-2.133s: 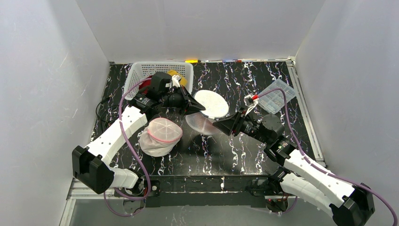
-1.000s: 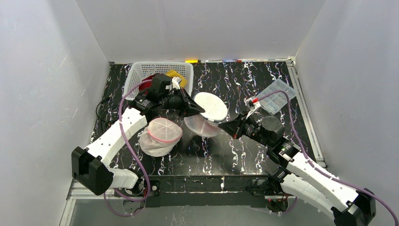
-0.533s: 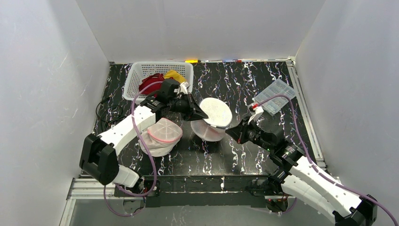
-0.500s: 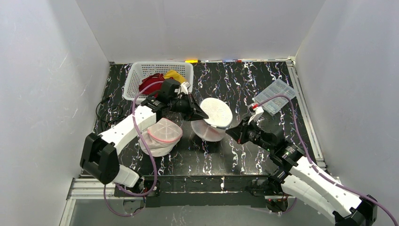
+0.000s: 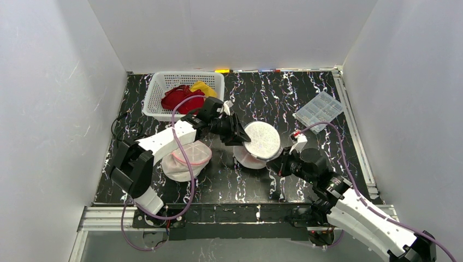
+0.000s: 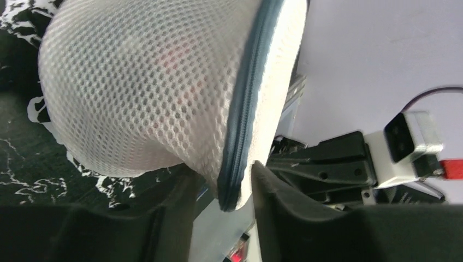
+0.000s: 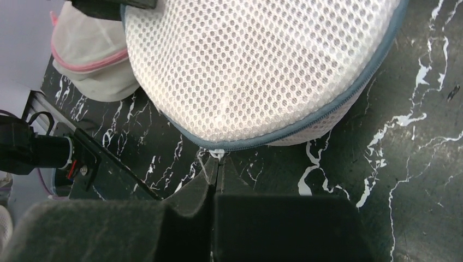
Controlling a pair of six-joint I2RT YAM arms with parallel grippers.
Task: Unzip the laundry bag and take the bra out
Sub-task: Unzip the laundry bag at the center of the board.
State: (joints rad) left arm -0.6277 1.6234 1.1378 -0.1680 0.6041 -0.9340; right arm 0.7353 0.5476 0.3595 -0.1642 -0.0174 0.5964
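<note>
The laundry bag [image 5: 262, 141] is a round white mesh pouch with a grey-blue zipper [image 7: 306, 123], held up between both arms at mid-table. My left gripper [image 5: 241, 136] is open at its left rim. In the left wrist view the zipper seam [image 6: 247, 93] hangs loose between the parted fingers [image 6: 273, 202]. My right gripper [image 7: 217, 162] is shut on the small white zipper pull [image 7: 218, 153] at the bag's near edge, below the bag [image 7: 256, 65]. The bra is hidden; only a faint reddish patch [image 6: 174, 54] shows through the mesh.
A white fabric bundle with pink trim [image 5: 185, 158] lies under the left arm. A white basket [image 5: 155, 87] with red and yellow cloth [image 5: 183, 95] stands at the back left. A clear plastic box [image 5: 318, 108] sits at the right, cables [image 5: 121, 124] along the left edge.
Both arms carried the bag to the right and nearer. My left gripper, shut on the bag's rim before, has opened. The right gripper has closed on the pull.
</note>
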